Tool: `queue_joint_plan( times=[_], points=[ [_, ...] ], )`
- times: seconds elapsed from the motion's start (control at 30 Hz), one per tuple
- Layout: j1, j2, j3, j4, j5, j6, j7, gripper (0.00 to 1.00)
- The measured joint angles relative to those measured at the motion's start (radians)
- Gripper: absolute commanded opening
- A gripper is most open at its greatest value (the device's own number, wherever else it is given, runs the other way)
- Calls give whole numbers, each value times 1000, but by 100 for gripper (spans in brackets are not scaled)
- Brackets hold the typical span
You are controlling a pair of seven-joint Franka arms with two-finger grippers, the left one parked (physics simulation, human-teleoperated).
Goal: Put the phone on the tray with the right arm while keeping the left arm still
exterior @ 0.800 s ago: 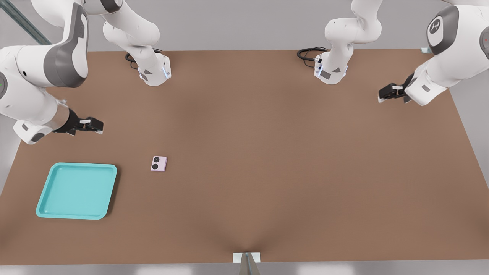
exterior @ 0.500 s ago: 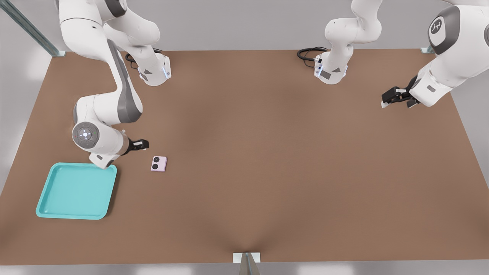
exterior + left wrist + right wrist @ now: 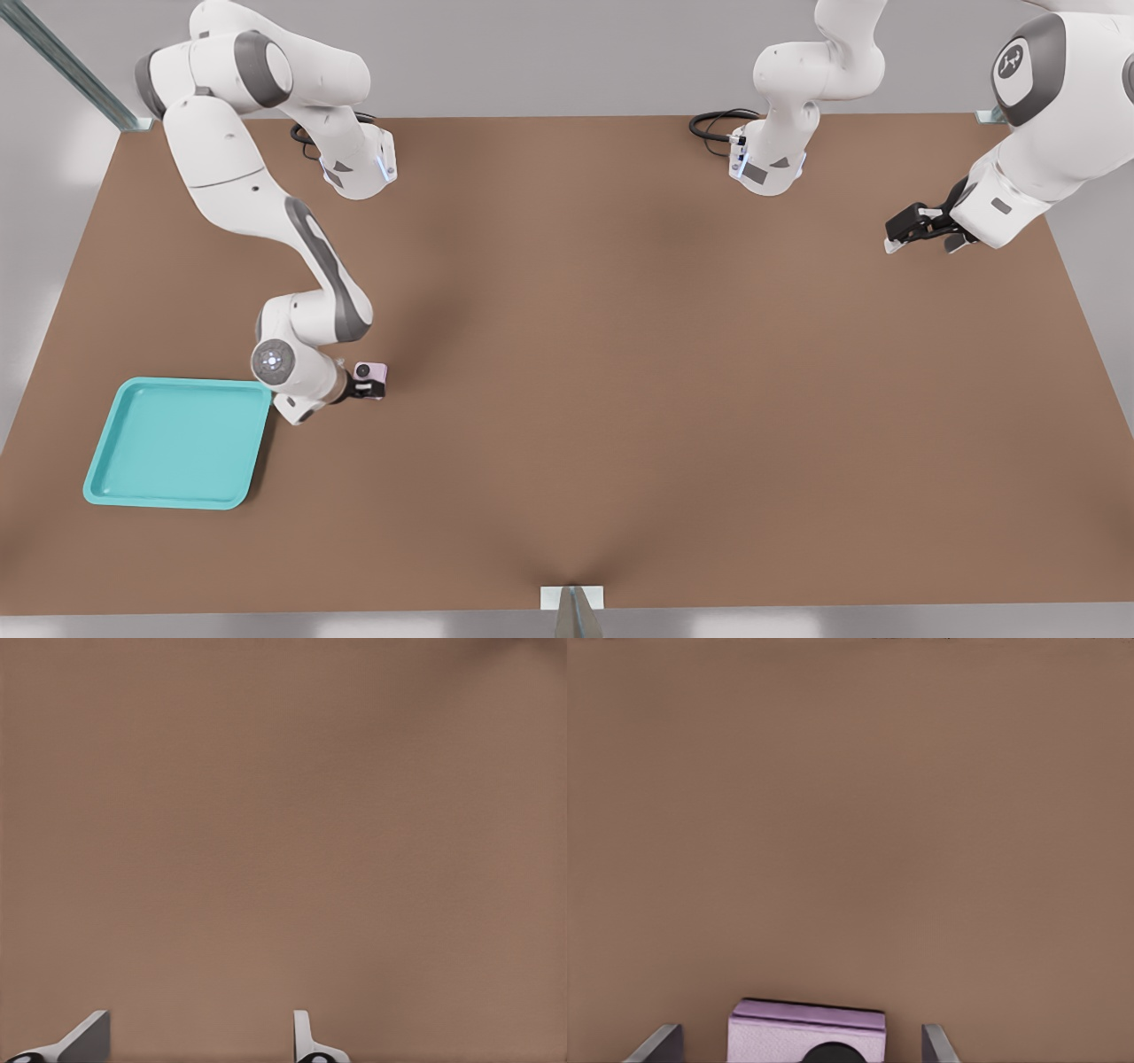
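right arm (image 3: 266, 204): reaches from its base at the far edge of the worktop (image 3: 620, 354) down toward the front view's left, wrist low over the surface, just beside the tray's far-right corner
gripper (image 3: 368, 387): low over the phone, pointing toward the front view's right; in the right wrist view (image 3: 802, 1041) it sits over the phone
fingers (image 3: 656, 1045): apart, one on each side of the phone, a gap showing between each tip and the phone's edges; not clamped on it
phone (image 3: 374, 369): pale pink-lilac, lies flat on the worktop, partly covered by the gripper in the front view; right wrist view shows its lilac body (image 3: 806, 1032) between the fingers with one dark round lens at the frame edge
phone vs tray: apart, phone is on the bare worktop to the front view's right of the tray, with the arm's wrist between them
tray (image 3: 106, 470): turquoise, square with rounded corners and a low rim, flat on the worktop at the front view's lower left, nothing in it
worktop: brown, plain; fills the right wrist view beyond the phone (image 3: 850, 815)
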Motion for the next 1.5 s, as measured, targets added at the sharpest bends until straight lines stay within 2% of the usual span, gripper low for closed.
queue_joint_plan(
  times=[0.4,0.47,0.63,0.7,0.8,0.87,1.03,1.13,1.33,1.5],
  points=[
    [3,-2,0,-89,-20,134,81,100],
    [3,2,0,-88,-22,145,90,90],
    [2,17,0,-88,-33,167,109,89],
    [2,20,0,-88,-39,172,115,84],
    [4,3,1,-101,-50,175,125,84],
    [5,-6,2,-113,-52,176,129,75],
    [18,4,2,-117,-54,177,140,79],
    [18,4,2,-117,-57,177,144,69],
    [8,-115,4,-107,-65,104,145,69],
    [-148,-171,3,-96,-78,26,98,69]
  ],
)
